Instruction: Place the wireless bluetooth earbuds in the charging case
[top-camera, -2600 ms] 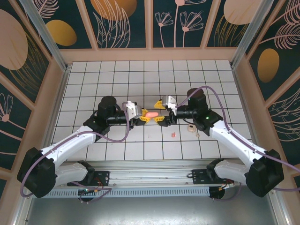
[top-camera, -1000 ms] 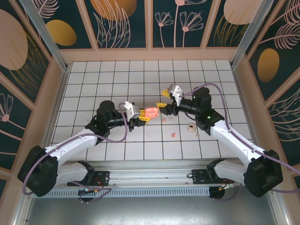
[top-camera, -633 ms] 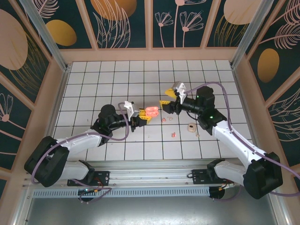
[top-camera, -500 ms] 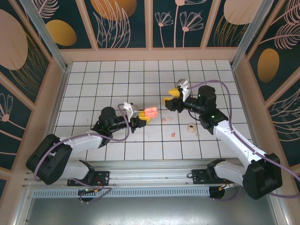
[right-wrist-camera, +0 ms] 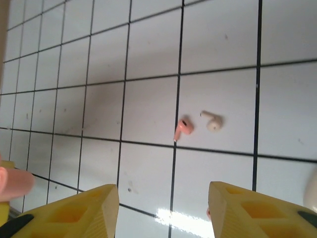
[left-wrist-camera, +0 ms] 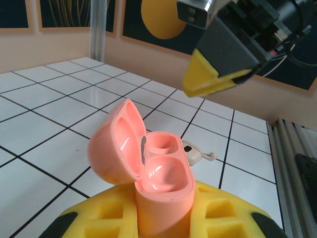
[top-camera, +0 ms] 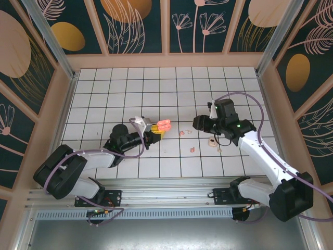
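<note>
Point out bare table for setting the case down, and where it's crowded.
Free: the far tile rows below the back wall, and tiles left of the left arm. Crowded: the middle, between the left gripper holding the charging case and the right gripper, with earbuds and a beige object.

On my screens I count 1 charging case (left-wrist-camera: 148, 168), 2 salmon-pink earbuds (right-wrist-camera: 184, 129) (top-camera: 192, 150), 1 pale bud (right-wrist-camera: 213, 122) and 1 beige rounded object (top-camera: 212, 141). There is also 1 tiny speck (top-camera: 219, 149) beside that object, too small for me to name.
</note>
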